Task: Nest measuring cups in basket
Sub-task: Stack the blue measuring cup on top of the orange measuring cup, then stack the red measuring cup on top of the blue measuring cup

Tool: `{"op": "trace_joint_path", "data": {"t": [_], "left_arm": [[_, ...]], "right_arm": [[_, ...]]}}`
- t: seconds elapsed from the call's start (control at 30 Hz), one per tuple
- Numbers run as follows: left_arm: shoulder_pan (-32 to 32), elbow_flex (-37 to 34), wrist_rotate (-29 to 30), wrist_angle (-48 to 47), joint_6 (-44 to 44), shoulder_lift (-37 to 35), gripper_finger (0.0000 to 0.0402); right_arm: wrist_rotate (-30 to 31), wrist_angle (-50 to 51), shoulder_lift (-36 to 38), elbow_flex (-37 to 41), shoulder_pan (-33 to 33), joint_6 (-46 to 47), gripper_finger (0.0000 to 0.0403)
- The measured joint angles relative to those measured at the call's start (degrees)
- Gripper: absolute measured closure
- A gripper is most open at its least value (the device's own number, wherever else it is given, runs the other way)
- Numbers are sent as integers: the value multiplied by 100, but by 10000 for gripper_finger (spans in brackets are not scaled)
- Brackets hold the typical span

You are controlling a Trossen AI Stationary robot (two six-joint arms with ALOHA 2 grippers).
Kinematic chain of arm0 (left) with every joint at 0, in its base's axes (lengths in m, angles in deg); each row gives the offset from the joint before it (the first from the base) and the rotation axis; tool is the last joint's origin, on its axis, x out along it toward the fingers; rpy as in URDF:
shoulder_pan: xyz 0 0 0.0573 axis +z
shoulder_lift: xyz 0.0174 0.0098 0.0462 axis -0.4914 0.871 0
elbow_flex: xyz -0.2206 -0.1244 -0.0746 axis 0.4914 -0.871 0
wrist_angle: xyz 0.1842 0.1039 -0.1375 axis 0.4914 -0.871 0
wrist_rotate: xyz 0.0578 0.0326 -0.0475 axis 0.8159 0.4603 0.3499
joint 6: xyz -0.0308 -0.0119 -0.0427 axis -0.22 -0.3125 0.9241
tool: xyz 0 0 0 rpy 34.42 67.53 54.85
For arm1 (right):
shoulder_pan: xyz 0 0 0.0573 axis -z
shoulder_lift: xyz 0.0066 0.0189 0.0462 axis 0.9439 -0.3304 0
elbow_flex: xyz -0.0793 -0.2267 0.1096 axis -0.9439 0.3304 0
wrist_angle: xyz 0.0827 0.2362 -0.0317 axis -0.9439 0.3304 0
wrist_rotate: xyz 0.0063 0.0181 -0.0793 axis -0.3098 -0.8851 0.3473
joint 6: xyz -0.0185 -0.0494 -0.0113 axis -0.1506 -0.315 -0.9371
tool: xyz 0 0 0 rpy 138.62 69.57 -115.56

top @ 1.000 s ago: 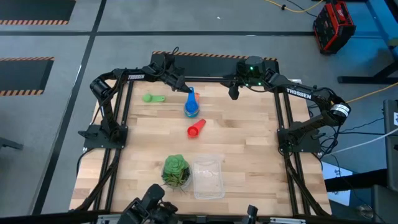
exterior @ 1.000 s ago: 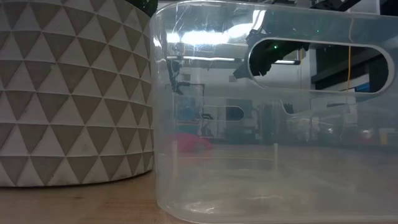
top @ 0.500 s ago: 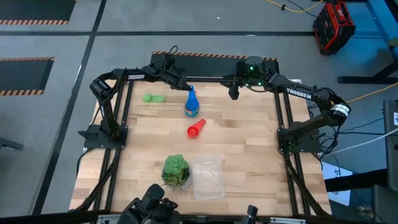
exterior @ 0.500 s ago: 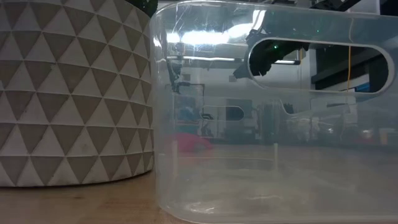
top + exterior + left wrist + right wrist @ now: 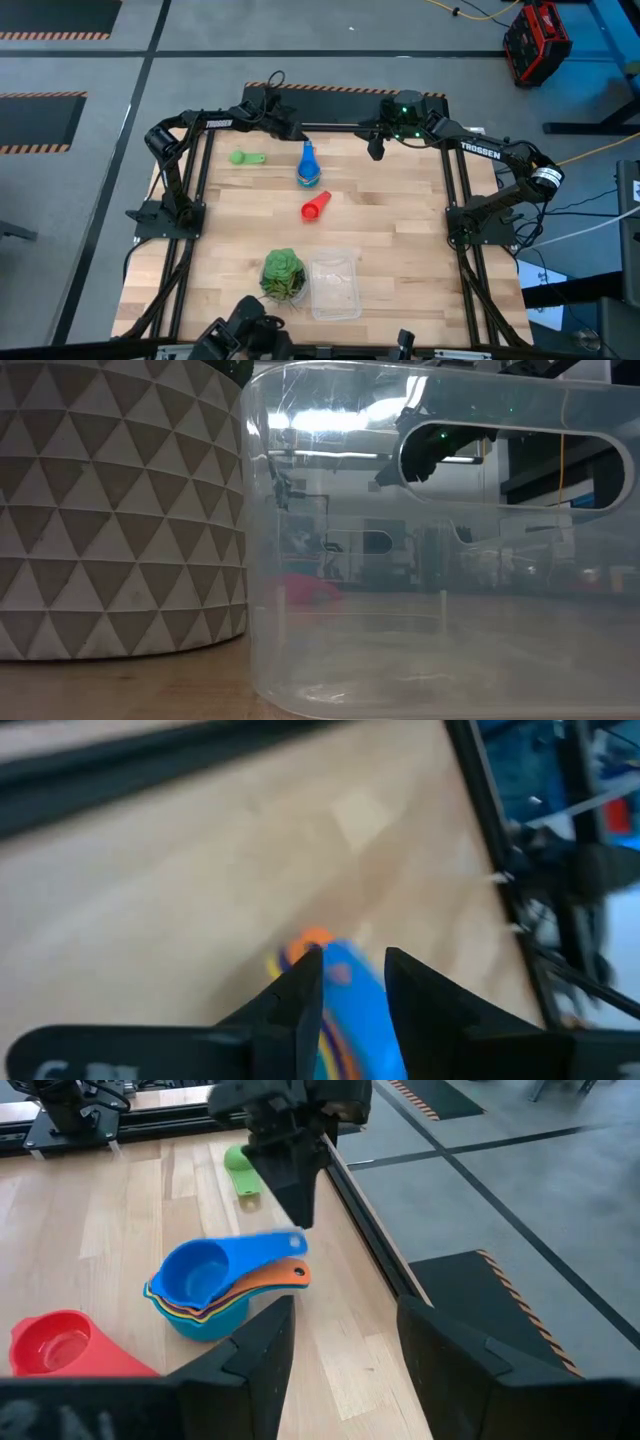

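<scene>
TROSSEN is printed in white on both my arms. The tabletop carries the clear basket at its near edge and, well apart at the far side, the stacked measuring cups, with a red cup and a green cup lying loose. My left pincer, fingers parted, hangs just off the blue handle. My right pincer waits open, empty, near the far edge.
</scene>
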Motion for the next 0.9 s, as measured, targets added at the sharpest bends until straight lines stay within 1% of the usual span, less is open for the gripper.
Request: {"op": "trace_joint_path", "data": {"t": [0.13, 0.23, 0.37, 0.43, 0.6, 0.73, 0.9], "left_arm": [[0, 0, 499, 2, -8, 0, 301], [0, 0, 680, 24, -21, 0, 300], [-2, 0, 698, 205, -284, 0, 301], [-2, 0, 686, 371, -371, 0, 301], [-2, 0, 665, 1055, -458, -14, 300], [0, 0, 662, 908, -557, -151, 302], [-83, 0, 488, 891, -601, -515, 303]], "right_arm": [[0, -1, 0, 0, 0, 0, 220], [-1, -2, 0, 0, 0, 0, 220], [-7, -2, 0, 0, -9, 0, 220], [-107, -2, 0, 0, -43, 0, 220], [-353, -3, 0, 0, -261, -15, 220], [-446, -4, 0, 0, -502, -33, 220], [-444, -4, 0, 0, -806, -31, 220]]}}
